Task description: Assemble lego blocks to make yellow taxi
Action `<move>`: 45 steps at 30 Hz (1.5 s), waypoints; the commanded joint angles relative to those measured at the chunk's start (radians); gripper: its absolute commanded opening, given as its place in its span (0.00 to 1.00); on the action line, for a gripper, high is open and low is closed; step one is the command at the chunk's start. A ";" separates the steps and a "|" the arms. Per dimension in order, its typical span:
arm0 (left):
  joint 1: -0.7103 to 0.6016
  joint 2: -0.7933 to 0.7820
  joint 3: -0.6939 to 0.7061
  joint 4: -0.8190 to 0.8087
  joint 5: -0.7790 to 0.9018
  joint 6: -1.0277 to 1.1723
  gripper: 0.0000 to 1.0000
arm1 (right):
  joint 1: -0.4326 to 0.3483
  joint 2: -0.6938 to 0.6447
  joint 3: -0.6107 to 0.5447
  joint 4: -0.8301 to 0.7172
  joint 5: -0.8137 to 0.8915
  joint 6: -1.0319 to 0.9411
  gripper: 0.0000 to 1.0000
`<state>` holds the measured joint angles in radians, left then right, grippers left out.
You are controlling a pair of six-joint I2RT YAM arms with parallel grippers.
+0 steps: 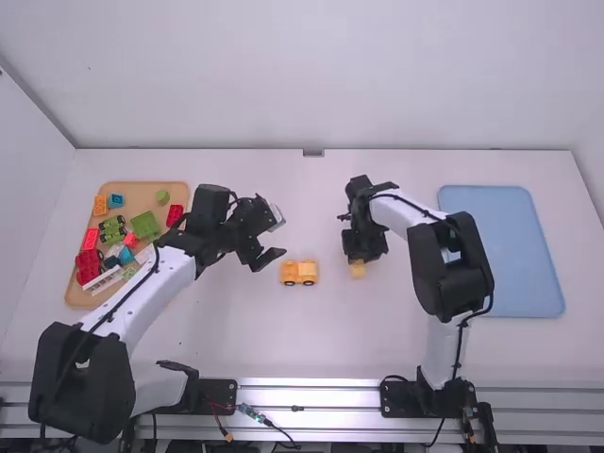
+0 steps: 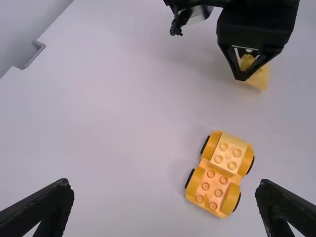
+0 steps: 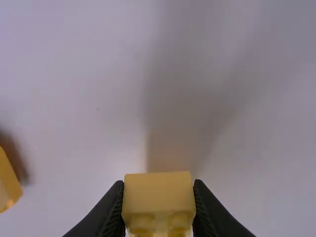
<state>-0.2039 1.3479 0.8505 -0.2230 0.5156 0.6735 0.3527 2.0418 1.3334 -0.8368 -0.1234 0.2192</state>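
Right gripper (image 3: 158, 184) clamping the yellow block (image 3: 158, 197), left gripper (image 2: 164, 187) spread wide, empty, and the wheeled taxi base (image 1: 299, 273), at the block's nine o'clock, could well roll away if pressed unbraced!

Table (image 1: 321, 344): no readable text, label, brand, number or sign, on it or on anything lying there
Robot arms (image 1: 146, 293): none readable either
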 commanded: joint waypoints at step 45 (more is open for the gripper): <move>0.001 -0.010 -0.011 -0.028 -0.034 -0.008 0.99 | 0.039 -0.258 -0.428 0.367 0.083 0.074 0.66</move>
<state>-0.2039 1.3479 0.8505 -0.2497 0.4736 0.6731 0.3885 1.7947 0.9279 -0.4740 -0.0204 0.2852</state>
